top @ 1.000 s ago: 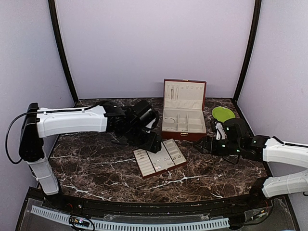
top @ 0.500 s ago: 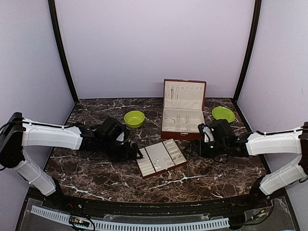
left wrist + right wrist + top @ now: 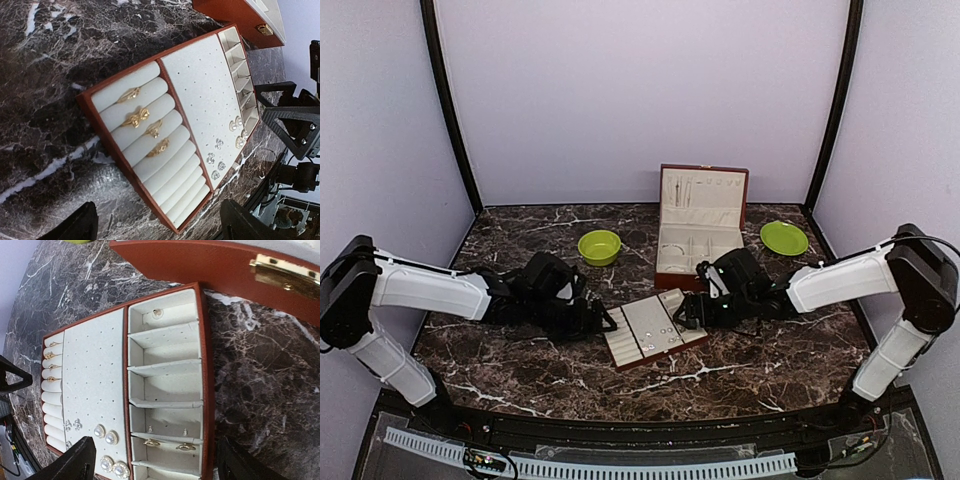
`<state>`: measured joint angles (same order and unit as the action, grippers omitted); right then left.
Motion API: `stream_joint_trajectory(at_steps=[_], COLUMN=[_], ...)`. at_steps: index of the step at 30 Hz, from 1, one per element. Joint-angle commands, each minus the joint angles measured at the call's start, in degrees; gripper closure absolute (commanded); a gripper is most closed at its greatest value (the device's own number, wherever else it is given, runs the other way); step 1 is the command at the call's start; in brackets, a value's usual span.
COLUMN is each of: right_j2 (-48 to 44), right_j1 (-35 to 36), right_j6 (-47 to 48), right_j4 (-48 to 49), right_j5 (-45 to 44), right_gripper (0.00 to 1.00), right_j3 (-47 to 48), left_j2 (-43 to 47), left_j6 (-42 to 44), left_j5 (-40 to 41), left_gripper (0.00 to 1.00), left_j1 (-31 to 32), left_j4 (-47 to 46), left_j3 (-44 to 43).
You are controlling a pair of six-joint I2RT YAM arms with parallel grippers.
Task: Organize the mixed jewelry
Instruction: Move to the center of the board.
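now, approach step: left gripper [image 3: 608, 322] and right gripper [image 3: 682, 314] flank the tray [image 3: 200, 85], jaws wide, holding nothing. the mixed jewelry [image 3: 137, 119] sits in its rolls, pad and compartments. next likely needs a fine pinch on one piece.

Shiny metal rings [image 3: 136, 118], matt tray [image 3: 195, 80], glossy table [image 3: 520, 370]

Dark brown white-veined marble desk [image 3: 520, 370]; at frame centre a red-brown cream-lined tray [image 3: 638, 322]; above it an open red-brown box [image 3: 725, 205]; lime-green bowl [image 3: 599, 246] left, lime-green plate [image 3: 784, 238] right.
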<state>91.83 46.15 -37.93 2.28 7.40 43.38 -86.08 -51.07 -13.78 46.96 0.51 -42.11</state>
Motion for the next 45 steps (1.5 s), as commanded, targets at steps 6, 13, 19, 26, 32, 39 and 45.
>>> stream_joint_trajectory(at_steps=[6, 13, 19, 26, 32, 39, 45], right_j2=[4.51, 7.36, 13.61, 23.05, 26.06, 16.37, 2.35], right_j1=[4.32, 7.61, 10.62, 14.19, 15.32, 15.28, 13.56], right_j6=[0.07, -0.83, -0.32, 1.16, 3.09, 5.28, 4.91], right_j4=[2.38, 3.09, 2.92, 1.31, -2.07, -9.04, -16.49], right_j5=[-0.41, -0.2, 0.7, 2.88, 2.35, -5.35, -14.4], right_gripper=[0.17, 0.18, 0.18, 0.18, 0.19, 0.16, 0.14], right_j3=[2.75, 6.29, 13.89, 26.89, 34.73, 32.71, 25.58], left_j2=[-1.89, 3.55, 11.8, 19.64, 20.96, 20.82, 19.57], left_j6=[-1.79, -0.04, 3.68, 5.15, 8.96, 17.52, 26.72], left_j5=[0.96, 8.3, 13.06, 15.35, 11.78, 7.74, 6.53], left_gripper=[0.13, 0.12, 0.1, 0.08, 0.07, 0.06, 0.06], left_j1=[-1.23, -3.19, -6.56, -9.03, -11.31, -17.34, -24.7], left_j4=[-7.48, -1.13, 9.06, 13.85, 14.97, 17.75, 19.48], left_j3=[3.57, 3.97, 4.42, 5.67, 4.26, -1.98, -6.54])
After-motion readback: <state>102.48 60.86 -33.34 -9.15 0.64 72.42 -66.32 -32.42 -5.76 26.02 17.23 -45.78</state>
